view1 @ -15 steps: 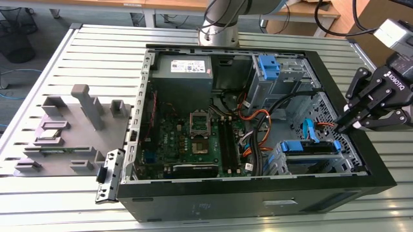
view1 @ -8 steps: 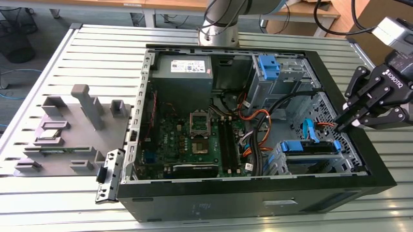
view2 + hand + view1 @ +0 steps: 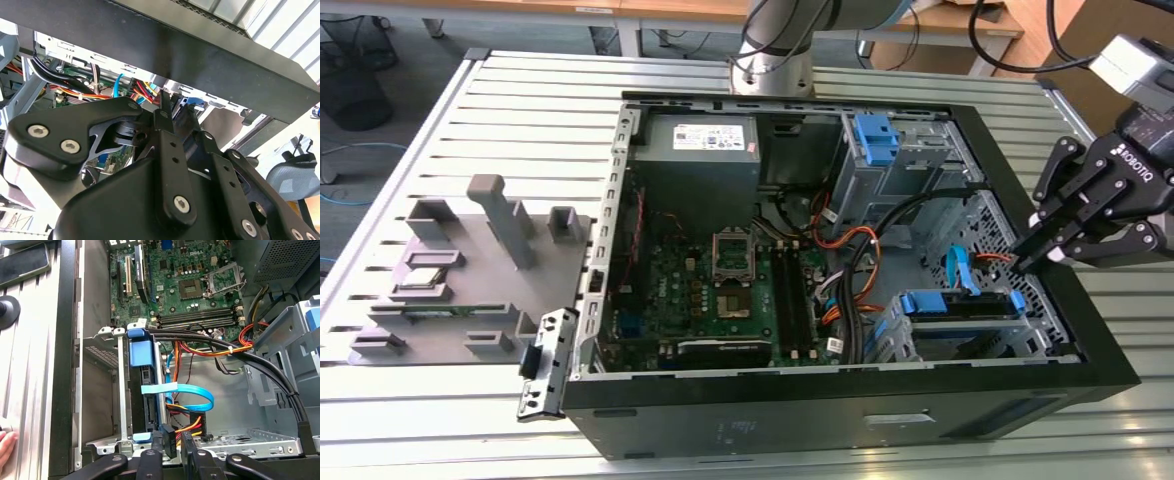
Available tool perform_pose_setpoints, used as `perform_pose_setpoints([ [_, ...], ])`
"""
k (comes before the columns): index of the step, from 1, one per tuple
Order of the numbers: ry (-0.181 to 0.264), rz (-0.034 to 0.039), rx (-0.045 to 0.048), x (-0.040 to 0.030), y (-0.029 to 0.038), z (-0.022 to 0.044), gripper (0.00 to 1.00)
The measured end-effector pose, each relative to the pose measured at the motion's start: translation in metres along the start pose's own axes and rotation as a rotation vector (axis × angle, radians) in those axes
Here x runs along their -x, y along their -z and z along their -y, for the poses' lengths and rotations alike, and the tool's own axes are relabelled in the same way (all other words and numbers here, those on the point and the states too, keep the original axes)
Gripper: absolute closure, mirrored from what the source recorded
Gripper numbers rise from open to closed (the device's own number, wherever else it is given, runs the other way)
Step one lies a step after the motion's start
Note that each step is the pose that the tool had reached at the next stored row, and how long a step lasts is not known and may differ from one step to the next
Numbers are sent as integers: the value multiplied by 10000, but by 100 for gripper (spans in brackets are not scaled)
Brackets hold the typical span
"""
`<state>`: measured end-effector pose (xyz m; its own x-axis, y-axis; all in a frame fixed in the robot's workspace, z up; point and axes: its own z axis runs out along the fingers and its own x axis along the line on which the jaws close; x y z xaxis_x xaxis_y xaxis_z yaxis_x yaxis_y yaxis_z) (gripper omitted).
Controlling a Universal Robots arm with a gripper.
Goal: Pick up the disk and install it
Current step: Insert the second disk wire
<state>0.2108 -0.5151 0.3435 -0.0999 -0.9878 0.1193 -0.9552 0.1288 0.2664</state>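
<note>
The disk [image 3: 958, 304] sits edge-up in the drive cage at the near right corner of the open computer case [image 3: 854, 395], its blue carrier frame [image 3: 139, 352] showing at the cage mouth. In the first wrist view its dark edge [image 3: 145, 400] runs down between the cage rails. My gripper [image 3: 1023, 262] hangs over the case's right wall, just to the exterior view's right of the cage. Its fingers [image 3: 150, 460] are part open, and nothing shows as held between them. A black power plug [image 3: 169, 440] on coloured wires lies right beyond the fingertips.
A light blue flat cable [image 3: 192, 396] and black cable bundles [image 3: 240, 357] cross the bay beside the cage. A second blue bracket [image 3: 873, 137] sits in the far cage. The motherboard [image 3: 720, 290] and grey power supply [image 3: 698, 150] fill the left. A person's fingertip [image 3: 3, 445] shows at the edge.
</note>
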Motion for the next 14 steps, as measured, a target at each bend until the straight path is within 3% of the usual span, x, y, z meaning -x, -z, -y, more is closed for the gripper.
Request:
perform_pose_setpoints([
  [4, 0, 0, 0, 0, 0, 0, 84],
  [14, 1, 0, 0, 0, 0, 1, 84],
])
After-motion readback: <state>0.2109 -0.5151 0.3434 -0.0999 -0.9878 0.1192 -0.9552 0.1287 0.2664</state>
